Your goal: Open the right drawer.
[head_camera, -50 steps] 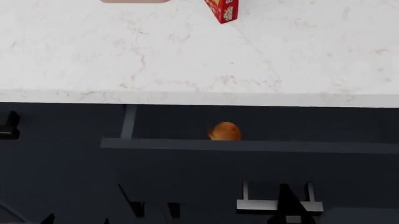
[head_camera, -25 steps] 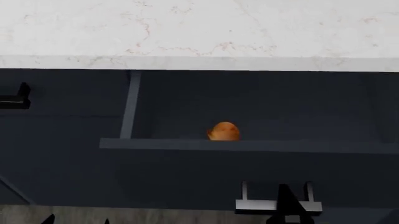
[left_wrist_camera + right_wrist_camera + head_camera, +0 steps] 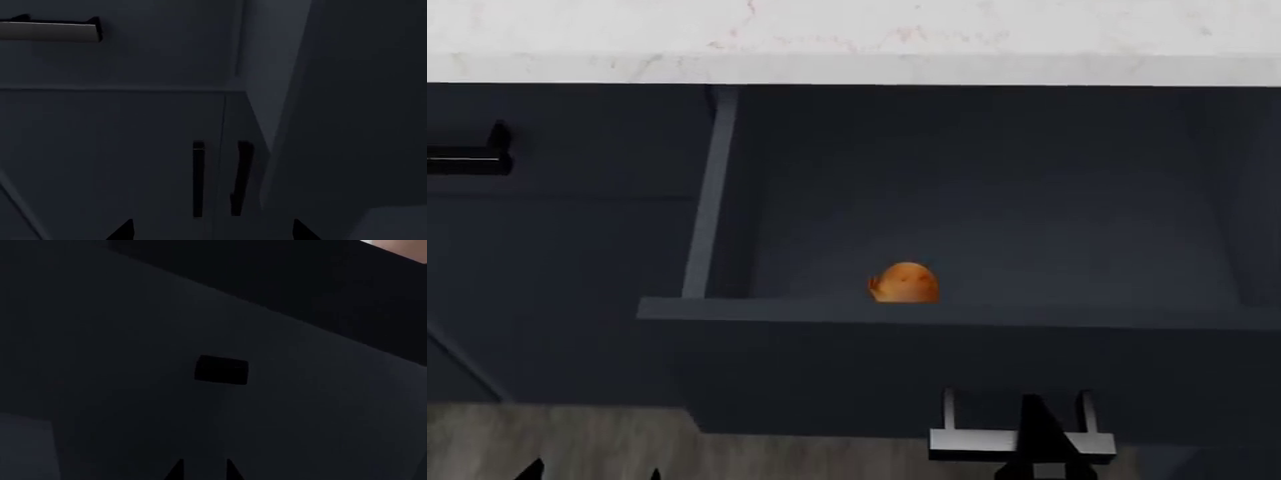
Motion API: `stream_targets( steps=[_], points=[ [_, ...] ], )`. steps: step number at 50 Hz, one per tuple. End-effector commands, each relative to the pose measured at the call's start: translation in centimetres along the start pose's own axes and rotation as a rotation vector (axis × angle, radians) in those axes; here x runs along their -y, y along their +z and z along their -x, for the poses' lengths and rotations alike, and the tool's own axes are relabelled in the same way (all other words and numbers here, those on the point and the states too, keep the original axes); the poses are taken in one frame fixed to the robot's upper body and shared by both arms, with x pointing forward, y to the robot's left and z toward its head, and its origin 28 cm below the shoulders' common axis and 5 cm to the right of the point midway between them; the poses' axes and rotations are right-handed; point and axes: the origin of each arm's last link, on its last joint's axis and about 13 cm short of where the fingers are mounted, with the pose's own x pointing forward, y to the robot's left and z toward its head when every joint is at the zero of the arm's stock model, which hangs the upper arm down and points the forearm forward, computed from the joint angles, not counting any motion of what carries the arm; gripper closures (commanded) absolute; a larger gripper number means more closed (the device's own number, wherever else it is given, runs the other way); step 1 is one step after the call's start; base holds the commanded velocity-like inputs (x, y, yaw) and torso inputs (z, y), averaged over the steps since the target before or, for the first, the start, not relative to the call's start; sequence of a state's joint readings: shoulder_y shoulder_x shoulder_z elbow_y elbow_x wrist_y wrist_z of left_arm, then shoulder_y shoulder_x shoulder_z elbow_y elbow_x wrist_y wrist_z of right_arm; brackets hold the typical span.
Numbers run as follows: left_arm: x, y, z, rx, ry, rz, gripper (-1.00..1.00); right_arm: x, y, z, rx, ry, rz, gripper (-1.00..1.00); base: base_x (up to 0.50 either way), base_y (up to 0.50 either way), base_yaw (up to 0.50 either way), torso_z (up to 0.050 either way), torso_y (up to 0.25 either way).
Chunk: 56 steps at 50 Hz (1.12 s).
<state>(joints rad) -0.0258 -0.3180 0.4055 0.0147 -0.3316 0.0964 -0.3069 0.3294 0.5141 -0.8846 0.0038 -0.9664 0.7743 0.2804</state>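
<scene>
while our right gripper (image 3: 1040, 425) sits at the handle (image 3: 1022, 438), fingertips close together and apparently around the bar, though we cannot tell for certain, the right drawer (image 3: 961, 360) stands well out beyond it, bar crosswise, pull toward us.

Kitchen, marble countertop (image 3: 854, 40), navy cabinet doors (image 3: 133, 165), drawers

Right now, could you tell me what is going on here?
The robot is opening the right drawer under the counter. The drawer stands pulled well out, and a small orange object lies inside against its front wall. The right gripper is at the drawer's handle, though its grip cannot be made out. The left gripper holds nothing, facing the cabinet doors.
</scene>
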Motion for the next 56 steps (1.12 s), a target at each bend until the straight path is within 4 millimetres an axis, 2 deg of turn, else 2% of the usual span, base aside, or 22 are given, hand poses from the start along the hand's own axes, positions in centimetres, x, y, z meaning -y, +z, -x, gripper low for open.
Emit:
stream_targets(
  steps=[1, 56],
  points=[
    [-0.01, 0.03, 0.01, 0.000, 0.001, 0.001, -1.00, 1.59, 1.86, 0.09, 0.097, -0.190, 0.068, 1.00, -0.20, 0.00, 0.00, 0.000, 0.000],
    [-0.01, 0.00, 0.03, -0.001, -0.003, 0.004, -1.00, 1.48, 1.79, 0.29, 0.105, -0.183, 0.077, 1.00, -0.20, 0.00, 0.00, 0.001, 0.001]
  ],
)
